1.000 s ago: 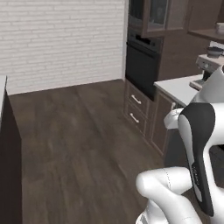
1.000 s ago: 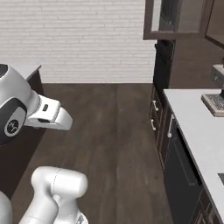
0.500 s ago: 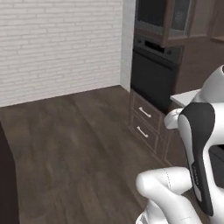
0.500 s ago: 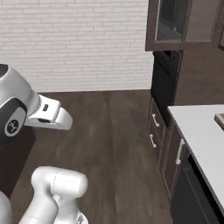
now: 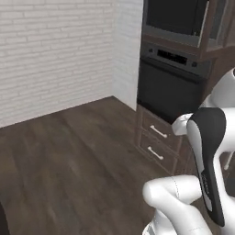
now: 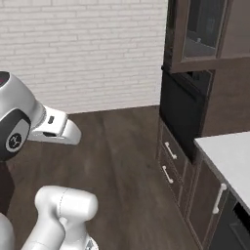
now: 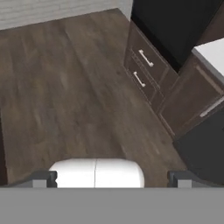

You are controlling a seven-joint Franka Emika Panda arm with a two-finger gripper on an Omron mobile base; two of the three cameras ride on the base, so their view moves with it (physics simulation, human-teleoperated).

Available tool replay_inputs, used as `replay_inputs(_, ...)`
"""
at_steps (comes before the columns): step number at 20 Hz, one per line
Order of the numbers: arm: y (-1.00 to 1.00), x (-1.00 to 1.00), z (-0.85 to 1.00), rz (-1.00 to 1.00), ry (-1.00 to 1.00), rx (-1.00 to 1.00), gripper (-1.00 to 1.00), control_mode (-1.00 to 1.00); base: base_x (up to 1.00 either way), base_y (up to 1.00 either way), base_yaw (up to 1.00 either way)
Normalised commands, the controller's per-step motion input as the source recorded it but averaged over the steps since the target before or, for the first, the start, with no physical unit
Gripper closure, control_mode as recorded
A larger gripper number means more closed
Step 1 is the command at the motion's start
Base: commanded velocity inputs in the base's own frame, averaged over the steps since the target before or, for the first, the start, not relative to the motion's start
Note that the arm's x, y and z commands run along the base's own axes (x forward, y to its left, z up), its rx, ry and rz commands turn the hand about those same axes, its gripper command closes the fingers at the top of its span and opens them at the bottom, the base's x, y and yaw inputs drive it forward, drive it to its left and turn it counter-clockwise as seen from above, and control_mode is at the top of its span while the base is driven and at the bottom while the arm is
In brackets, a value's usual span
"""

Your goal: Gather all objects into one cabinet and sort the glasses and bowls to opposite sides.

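Honestly nothing grabbed yet — gripper (image 7: pixel 111 177) hanging wide open and empty over bare floor (image 7: pixel 65 87), oven (image 5: pixel 172 85) far right. Mugs probably light, fragile — best pinched at rim.

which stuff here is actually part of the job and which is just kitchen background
Part of the job:
- end effector, open and holding nothing
- no mugs or bowl to point at from here

Background:
- built-in oven
- two drawers under it
- pale countertop
- brick wall
- wood floor
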Motion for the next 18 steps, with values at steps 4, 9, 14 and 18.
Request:
replay_inputs(4, 0.00, 0.00, 0.00, 0.00, 0.00, 0.00, -1.00, 1.00, 0.41, 0.54, -0.82)
replay_inputs(9, 0.00, 0.00, 0.00, 0.00, 0.00, 0.00, -1.00, 1.00, 0.22, 0.40, -0.88)
replay_inputs(14, 0.00, 0.00, 0.00, 0.00, 0.00, 0.00, -1.00, 1.00, 0.27, 0.29, -0.85)
replay_inputs(18, 0.00, 0.00, 0.00, 0.00, 0.00, 0.00, -1.00, 1.00, 0.66, 0.12, -0.68)
